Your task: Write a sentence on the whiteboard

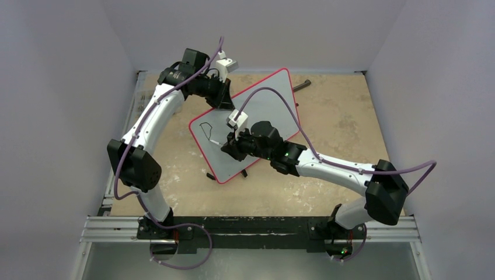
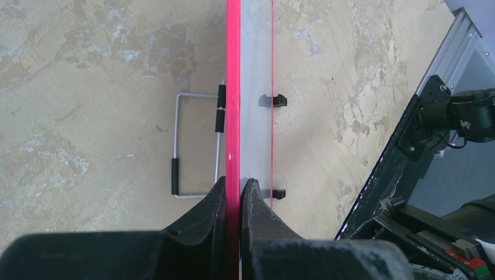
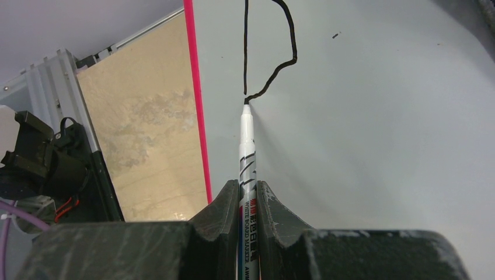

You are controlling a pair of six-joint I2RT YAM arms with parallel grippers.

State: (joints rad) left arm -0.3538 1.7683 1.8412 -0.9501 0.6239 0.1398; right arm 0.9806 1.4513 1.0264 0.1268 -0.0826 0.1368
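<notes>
Right gripper (image 3: 248,188) is clamped tight on a marker (image 3: 247,140), whose tip touches the whiteboard (image 1: 269,99) at the end of the sentence (image 3: 290,55), which is only one looping black line near the board's left corner. Left gripper (image 2: 233,185) pinches the board's thin red rim on its far left edge. White with rounded corners, the board sits askew at mid-table (image 1: 344,116).

- Top cam: high, behind arm bases, looks down over whole bench (image 1: 350,116).
- L wrist cam: v. close, over L pincer (image 2: 234,182), sights along whiteboard (image 2: 255,52) rim.
- R wrist cam: close, over R pincer (image 3: 248,185), along marker (image 3: 247,146) onto same whiteboard; all 3 share it.
</notes>
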